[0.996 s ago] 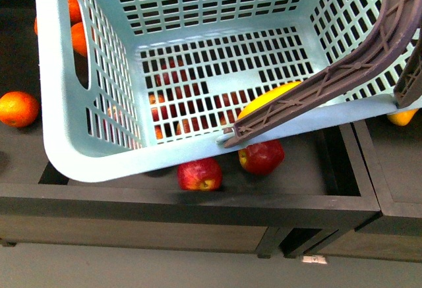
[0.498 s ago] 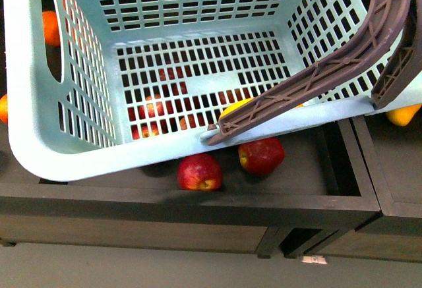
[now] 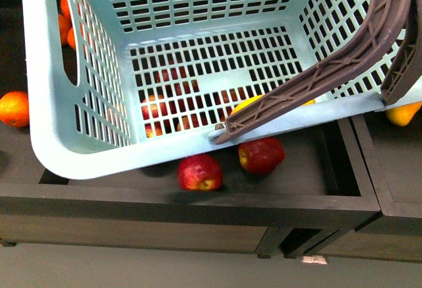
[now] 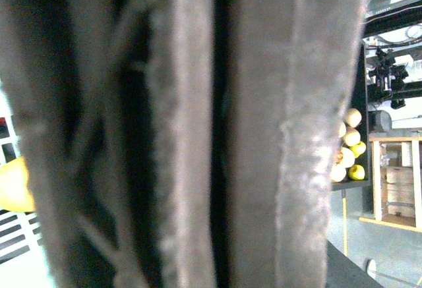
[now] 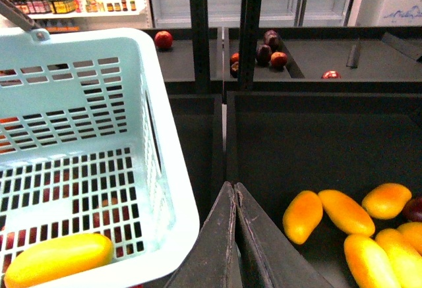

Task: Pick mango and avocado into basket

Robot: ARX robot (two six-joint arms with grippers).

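Just beside the right gripper, its jaws pressed together on nothing, the mango lies on the basket floor, while brown handles leave the left gripper's grip impossible to tell.

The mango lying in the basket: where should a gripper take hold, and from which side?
Grip the mango across its narrow middle, from above through the open top of the basket: it lies flat on the floor beside a wall, so the walls block side approaches.
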